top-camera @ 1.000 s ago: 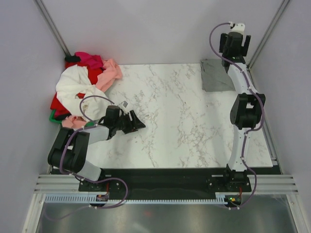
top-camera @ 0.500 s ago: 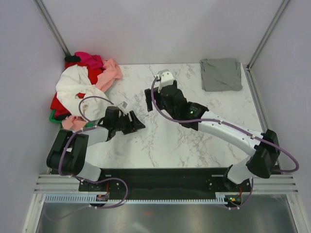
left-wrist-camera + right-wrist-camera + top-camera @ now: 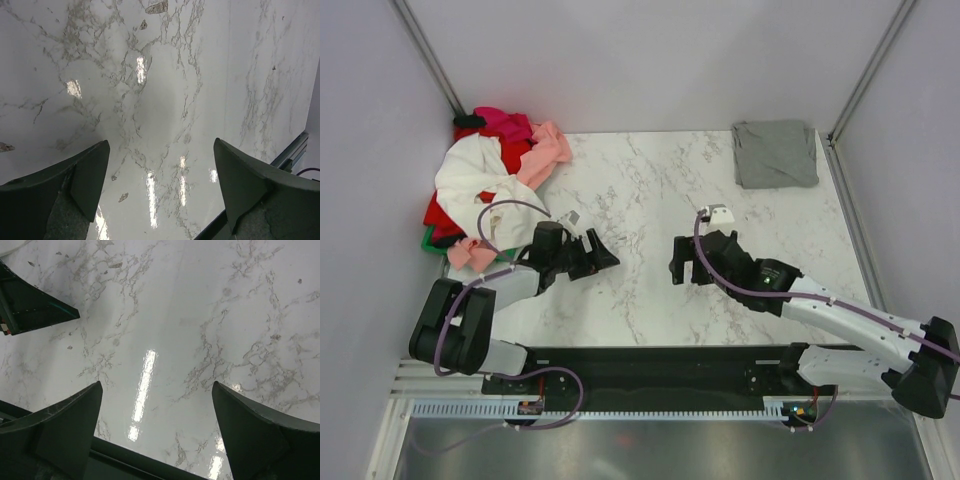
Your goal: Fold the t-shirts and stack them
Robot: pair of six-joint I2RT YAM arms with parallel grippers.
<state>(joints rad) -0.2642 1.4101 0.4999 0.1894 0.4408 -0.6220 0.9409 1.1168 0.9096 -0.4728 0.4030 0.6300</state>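
Observation:
A folded grey t-shirt lies flat at the table's back right corner. A loose heap of t-shirts, white, red, pink and magenta with a bit of green, fills the back left corner. My left gripper hovers low over bare marble right of the heap, open, and in its wrist view the left gripper has nothing between its dark fingers. My right gripper is over the middle front of the table, far from the grey shirt. In its wrist view the right gripper is open and holds nothing.
The marble table is walled on three sides, with slanted frame posts at the back corners. Its black front edge runs just under the right gripper. The left gripper's finger shows at the upper left of the right wrist view.
The right arm swung from the back right corner, across the middle, down to the middle front. The left gripper's jaws opened wider and its arm shifted slightly.

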